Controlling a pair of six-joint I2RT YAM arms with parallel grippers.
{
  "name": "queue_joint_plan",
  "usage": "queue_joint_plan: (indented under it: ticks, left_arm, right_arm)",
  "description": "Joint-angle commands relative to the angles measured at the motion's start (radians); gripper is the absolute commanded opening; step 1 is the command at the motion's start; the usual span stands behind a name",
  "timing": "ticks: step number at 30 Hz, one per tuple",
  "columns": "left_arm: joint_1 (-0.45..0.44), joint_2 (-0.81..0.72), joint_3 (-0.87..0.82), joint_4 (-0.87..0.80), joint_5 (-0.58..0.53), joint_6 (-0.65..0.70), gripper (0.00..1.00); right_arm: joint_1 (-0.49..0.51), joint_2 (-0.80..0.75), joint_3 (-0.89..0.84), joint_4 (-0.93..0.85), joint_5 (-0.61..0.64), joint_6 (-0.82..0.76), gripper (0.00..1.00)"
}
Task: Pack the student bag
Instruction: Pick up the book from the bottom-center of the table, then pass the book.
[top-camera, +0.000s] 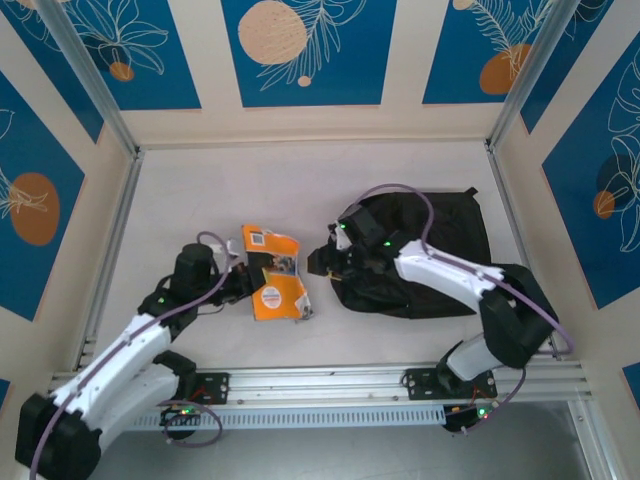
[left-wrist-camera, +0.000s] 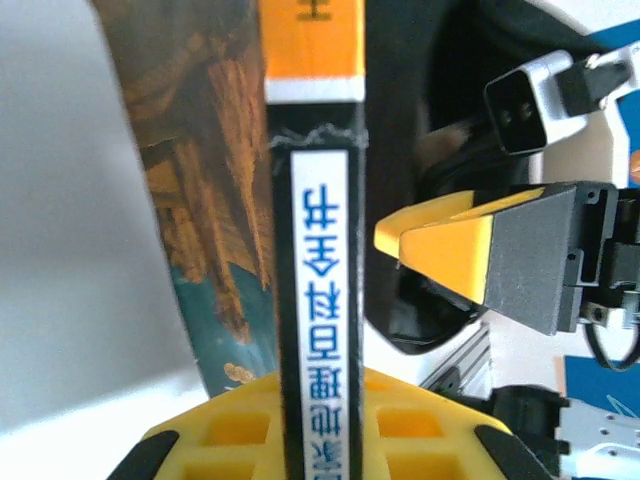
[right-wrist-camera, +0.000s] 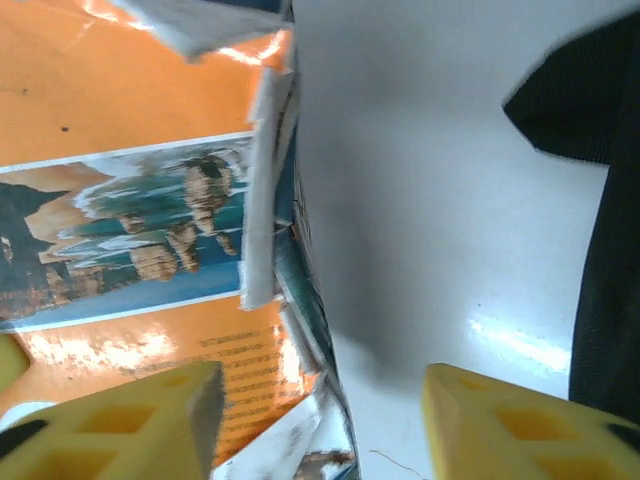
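Left gripper (left-wrist-camera: 320, 425) pinches the book (top-camera: 278, 292) by its spine. Right gripper (right-wrist-camera: 320, 420) is spread beside the pages. Backpack (top-camera: 455, 228) lies at the book's 3 o'clock. Grip firmly, lift level, and aim for the backpack's opening.

The student bag (top-camera: 460, 228) is matt black cloth (orange book (top-camera: 280, 296): glossy paper).

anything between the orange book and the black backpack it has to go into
Yes: the right end effector sits in the gap between the orange book and the student bag, jaws open by the book's edge. Nothing else visible lies there.
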Motion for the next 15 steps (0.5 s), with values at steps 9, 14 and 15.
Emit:
queue_joint_plan:
  ticks: [9,14,15]
  left_arm:
    - [0.003,-0.155,0.020,0.212,0.144,-0.097,0.00]
    - [0.002,-0.160,0.017,0.328,0.200,-0.160,0.00]
    - [0.002,-0.163,0.017,0.353,0.207,-0.177,0.00]
  right_arm:
    - [-0.170,-0.190,-0.246,0.527,-0.459,0.156,0.99]
    - [-0.143,-0.183,-0.244,0.573,-0.495,0.156,1.00]
    - [-0.140,-0.182,-0.250,0.593,-0.492,0.165,1.00]
